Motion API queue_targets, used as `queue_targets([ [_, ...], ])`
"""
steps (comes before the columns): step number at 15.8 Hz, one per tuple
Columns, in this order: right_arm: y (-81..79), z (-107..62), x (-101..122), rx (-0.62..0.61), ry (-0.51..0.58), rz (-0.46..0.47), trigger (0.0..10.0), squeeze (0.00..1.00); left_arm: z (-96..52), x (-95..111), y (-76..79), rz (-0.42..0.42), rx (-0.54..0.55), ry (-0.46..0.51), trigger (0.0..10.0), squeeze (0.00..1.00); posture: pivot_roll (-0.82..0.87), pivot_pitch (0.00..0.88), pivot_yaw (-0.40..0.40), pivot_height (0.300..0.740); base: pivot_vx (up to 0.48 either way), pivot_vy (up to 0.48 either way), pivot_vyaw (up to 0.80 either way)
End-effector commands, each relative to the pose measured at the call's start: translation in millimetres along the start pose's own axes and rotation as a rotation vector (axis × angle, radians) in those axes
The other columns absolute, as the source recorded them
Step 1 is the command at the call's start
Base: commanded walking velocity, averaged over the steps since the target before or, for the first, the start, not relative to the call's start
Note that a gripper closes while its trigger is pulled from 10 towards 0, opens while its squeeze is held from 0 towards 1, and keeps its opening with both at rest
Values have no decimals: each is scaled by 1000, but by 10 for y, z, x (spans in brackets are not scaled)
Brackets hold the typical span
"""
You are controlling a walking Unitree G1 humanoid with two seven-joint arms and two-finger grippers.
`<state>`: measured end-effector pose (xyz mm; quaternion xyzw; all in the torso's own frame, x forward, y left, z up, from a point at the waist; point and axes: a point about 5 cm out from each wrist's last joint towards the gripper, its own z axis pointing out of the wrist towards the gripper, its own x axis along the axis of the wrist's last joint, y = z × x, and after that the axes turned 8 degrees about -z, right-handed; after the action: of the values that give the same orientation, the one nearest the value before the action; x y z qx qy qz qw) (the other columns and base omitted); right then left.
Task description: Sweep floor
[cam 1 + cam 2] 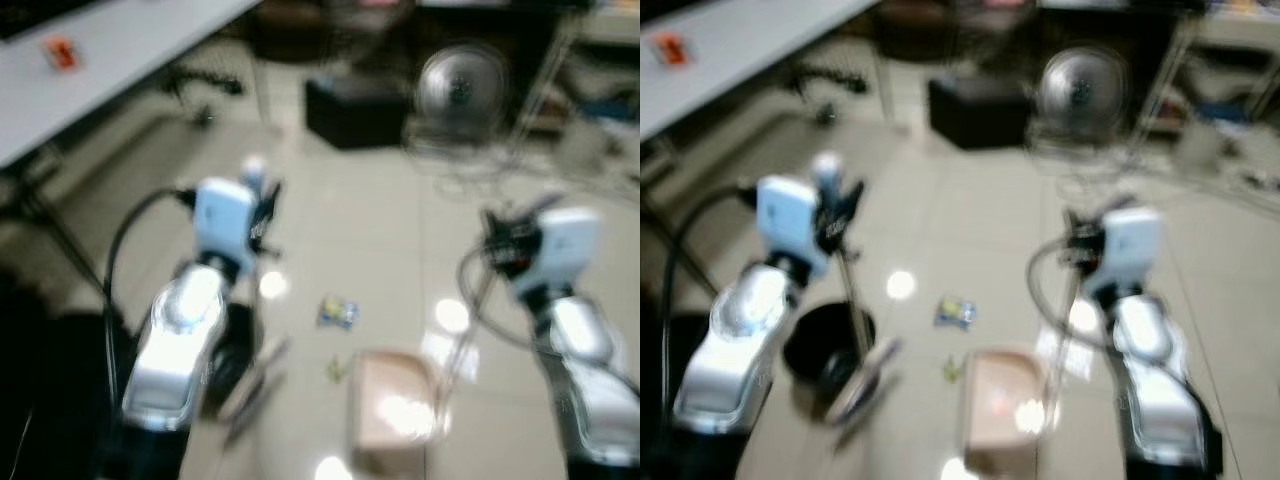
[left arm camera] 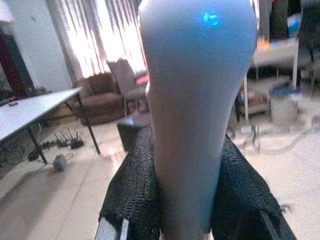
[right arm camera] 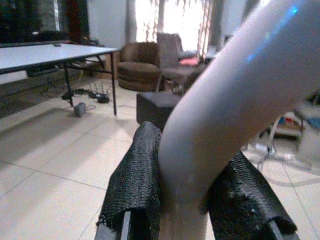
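The head views are blurred. My left gripper (image 1: 262,208) is shut on a pale broom handle (image 2: 195,100), whose shaft slants down to the broom head (image 1: 255,385) on the floor. My right gripper (image 1: 505,245) is shut on the curved pale handle (image 3: 225,110) of a beige dustpan (image 1: 395,410), which rests on the tiles between the arms. A blue and yellow wrapper (image 1: 338,312) lies just beyond the dustpan. A small green scrap (image 1: 337,368) lies at the pan's left edge.
A black bin (image 1: 828,345) stands on the floor by the left arm. A white table (image 1: 100,60) runs along the far left. Ahead are a black box (image 1: 350,110), a floor fan (image 1: 460,85) with cables, and shelving at the right.
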<state>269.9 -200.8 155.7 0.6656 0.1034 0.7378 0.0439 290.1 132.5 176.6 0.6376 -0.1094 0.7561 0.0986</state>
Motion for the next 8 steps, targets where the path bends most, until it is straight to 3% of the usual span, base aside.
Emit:
queue_targets([
  [1,76,3,72,-27,30,-11,10000,0,39,71,81,5,-36,29,10000,0,2,14,38,740,405,0,0],
  [8,73,-8,34,-41,13,-28,10000,0,115,22,169,-14,-49,17,10000,0,-12,10,57,740,402,0,0],
])
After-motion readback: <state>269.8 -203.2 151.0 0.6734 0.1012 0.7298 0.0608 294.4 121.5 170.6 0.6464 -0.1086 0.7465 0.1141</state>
